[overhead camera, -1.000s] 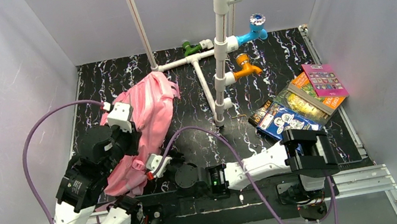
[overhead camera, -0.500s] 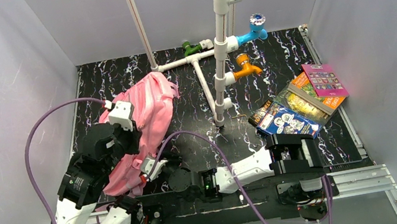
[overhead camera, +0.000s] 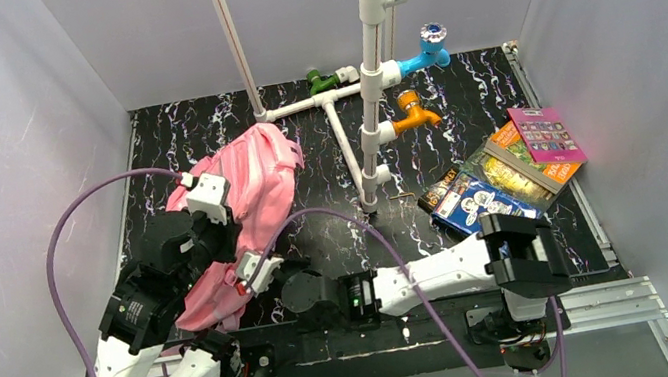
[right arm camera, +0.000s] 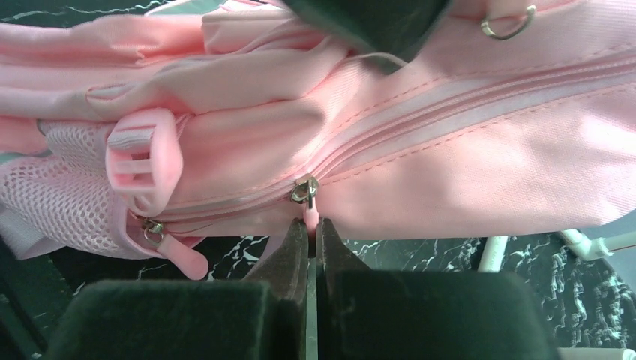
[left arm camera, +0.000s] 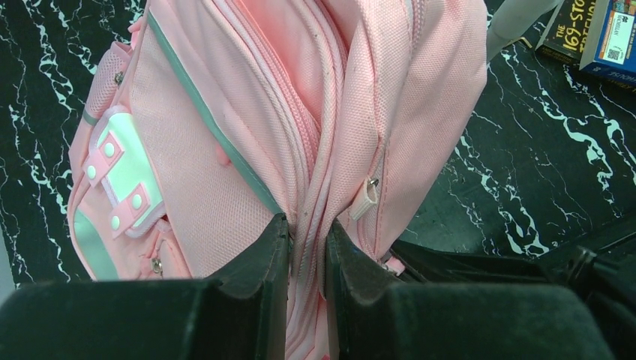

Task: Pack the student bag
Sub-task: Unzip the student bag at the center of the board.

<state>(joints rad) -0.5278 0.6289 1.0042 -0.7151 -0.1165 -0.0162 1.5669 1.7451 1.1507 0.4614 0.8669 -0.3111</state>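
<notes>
We see a black marbled bench [overhead camera: 457, 98] with two robot arms mounted at its near edge. On its left side, close to the arms, lies the student bag [overhead camera: 252, 176], large and pink, partly propped up. Well apart from it, on the right of the bench, a fanned stack of books [overhead camera: 500, 177] lies unpacked. The left pincer [left arm camera: 307, 247] is clamped on a fold of the bag's fabric beside a zip line. The right pincer [right arm camera: 310, 232] has its jaws pressed together on a small pink zip pull [right arm camera: 309, 214] along the bag's edge. We judge the task barely begun. The zip looks closed where we can see it, so it must be opened before any book goes in.
</notes>
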